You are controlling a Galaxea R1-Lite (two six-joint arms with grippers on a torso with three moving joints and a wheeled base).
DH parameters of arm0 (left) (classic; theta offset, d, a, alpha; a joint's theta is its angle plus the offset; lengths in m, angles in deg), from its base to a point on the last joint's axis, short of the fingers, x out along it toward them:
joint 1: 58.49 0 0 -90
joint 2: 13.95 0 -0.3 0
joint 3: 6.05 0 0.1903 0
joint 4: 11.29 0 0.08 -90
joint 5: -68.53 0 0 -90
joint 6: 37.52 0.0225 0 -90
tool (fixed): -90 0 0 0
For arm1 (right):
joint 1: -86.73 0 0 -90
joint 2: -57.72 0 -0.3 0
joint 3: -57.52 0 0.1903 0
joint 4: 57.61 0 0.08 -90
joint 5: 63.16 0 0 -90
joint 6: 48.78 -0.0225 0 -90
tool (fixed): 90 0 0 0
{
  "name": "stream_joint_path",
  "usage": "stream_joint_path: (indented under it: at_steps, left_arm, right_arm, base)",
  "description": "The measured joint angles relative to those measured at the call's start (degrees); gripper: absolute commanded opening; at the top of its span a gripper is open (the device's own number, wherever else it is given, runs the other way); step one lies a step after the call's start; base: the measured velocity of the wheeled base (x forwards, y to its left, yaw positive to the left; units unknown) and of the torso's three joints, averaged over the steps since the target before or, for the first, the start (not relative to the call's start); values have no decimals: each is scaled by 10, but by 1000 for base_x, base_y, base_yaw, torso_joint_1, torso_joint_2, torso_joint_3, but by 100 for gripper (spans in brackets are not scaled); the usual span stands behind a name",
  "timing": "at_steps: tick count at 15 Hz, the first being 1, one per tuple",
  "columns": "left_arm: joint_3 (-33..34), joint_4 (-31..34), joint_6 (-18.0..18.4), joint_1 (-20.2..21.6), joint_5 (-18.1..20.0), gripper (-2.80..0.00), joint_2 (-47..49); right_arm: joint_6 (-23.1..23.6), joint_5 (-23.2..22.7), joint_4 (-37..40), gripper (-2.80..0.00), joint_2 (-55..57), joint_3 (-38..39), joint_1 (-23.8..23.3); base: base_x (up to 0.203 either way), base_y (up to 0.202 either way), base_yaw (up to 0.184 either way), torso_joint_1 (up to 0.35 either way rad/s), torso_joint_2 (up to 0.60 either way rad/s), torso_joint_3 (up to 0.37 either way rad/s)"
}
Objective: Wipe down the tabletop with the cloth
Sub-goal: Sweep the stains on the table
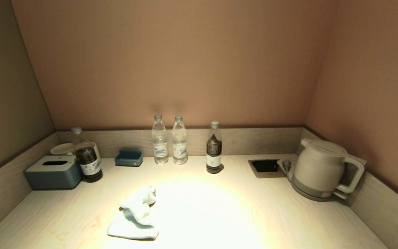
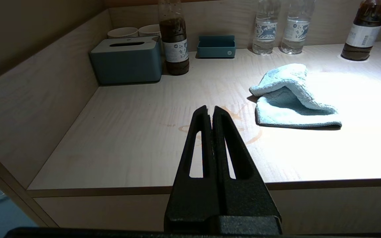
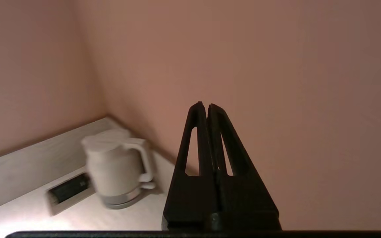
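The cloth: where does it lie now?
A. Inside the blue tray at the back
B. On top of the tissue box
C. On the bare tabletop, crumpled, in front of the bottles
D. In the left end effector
C: the cloth lies crumpled on the tabletop, nearer than the bottles, and the left end effector is shut, apart from it.

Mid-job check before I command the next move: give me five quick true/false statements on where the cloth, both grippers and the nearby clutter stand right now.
1. The cloth lies crumpled on the tabletop, held by nothing. True.
2. The left gripper is shut on the cloth. False: it is shut but empty, short of the cloth.
3. The right gripper is shut, raised near the kettle. True.
4. Four bottles stand on the tabletop. True.
5. The tissue box sits beside the kettle. False: it is at the far left, by a dark bottle.
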Motion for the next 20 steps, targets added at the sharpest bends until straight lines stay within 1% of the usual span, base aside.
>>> stream_joint_path:
  at_steps: [2,5,8,11,13,14,16,18,20]
  left_arm:
    - [0,0,0,0,0,-280,0]
    - [0,0,0,0,0,-280,0]
    - [0,0,0,0,0,-280,0]
    - [0,0,0,0,0,-280,0]
    - [0,0,0,0,0,-280,0]
    - [0,0,0,0,0,-280,0]
    - [0,0,0,0,0,-280,0]
    - [0,0,0,0,0,-280,0]
    - [0,0,0,0,0,-280,0]
  right_arm:
    - [18,-13,2,-280,-44,24,-29]
    - [24,-51,3,-280,-97,61,-39]
    - [29,-111,11,-280,-154,98,-39]
    - [30,-193,24,-280,-198,132,-38]
    - [27,-245,21,-280,-211,169,-38]
    - [25,-266,14,-280,-214,184,-38]
    - [26,-305,-2,-280,-218,236,-38]
    - [34,-336,-28,-280,-218,285,-38]
    - [39,-363,-57,-280,-219,317,-38]
  base:
    - [0,0,0,0,0,0]
    - [0,0,0,0,0,0]
    - [0,0,0,0,0,0]
    - [0,0,0,0,0,0]
    - [0,0,0,0,0,0]
    - [0,0,0,0,0,0]
    - [0,0,0,0,0,0]
    - [0,0,0,0,0,0]
    - [0,0,0,0,0,0]
